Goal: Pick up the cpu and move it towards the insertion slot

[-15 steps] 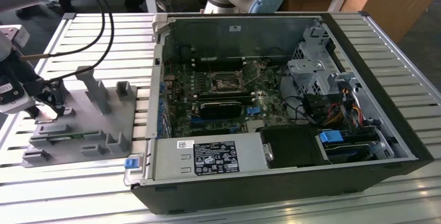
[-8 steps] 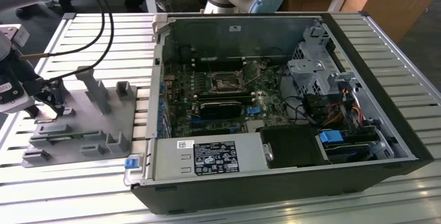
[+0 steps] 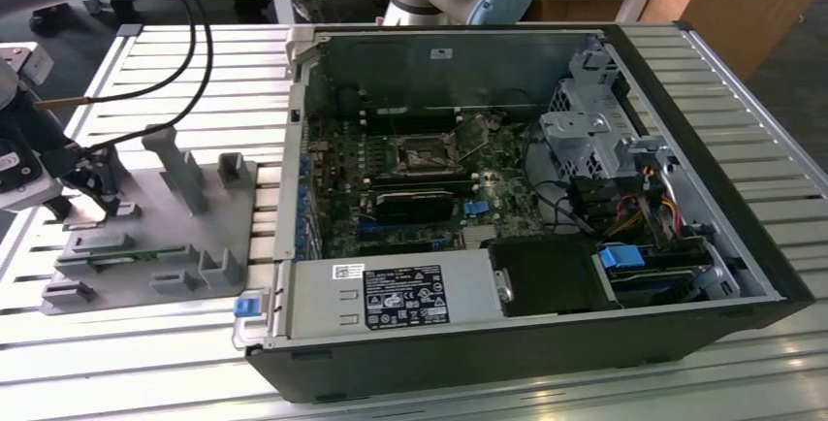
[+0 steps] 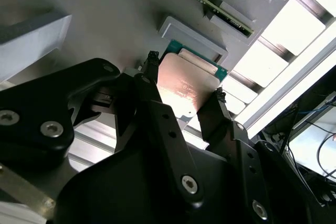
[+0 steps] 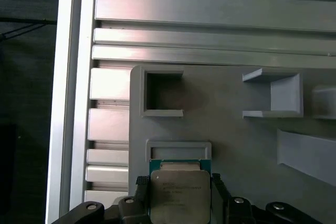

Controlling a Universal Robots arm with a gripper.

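CPU (image 5: 178,192) lies on the grey fixture (image 5: 236,140), silvery top facing the camera in the first wrist view, one edge close against a low raised frame of the fixture. The gripper (image 5: 179,184) brackets it. In both wrist views a black fingertip meets each of two opposite edges, so the fingers appear clamped on the CPU (image 4: 186,85). Holding by the edges suits so thin a part and leaves its flat faces untouched.

In the exterior view the gripper (image 3: 97,183) stands over the fixture (image 3: 194,237) at the exterior view's left. It is well apart from the insertion slot (image 3: 424,156), which sits on the motherboard inside the open computer case (image 3: 518,363). By this judgement the pick is in hand and no transfer has begun.

Not determinable: whether the CPU has left the fixture surface, since its underside and the seat beneath it are hidden. The gripper body cuts off its near edge in the first wrist view. In the exterior view the part itself shows as a bright patch among the fingers.
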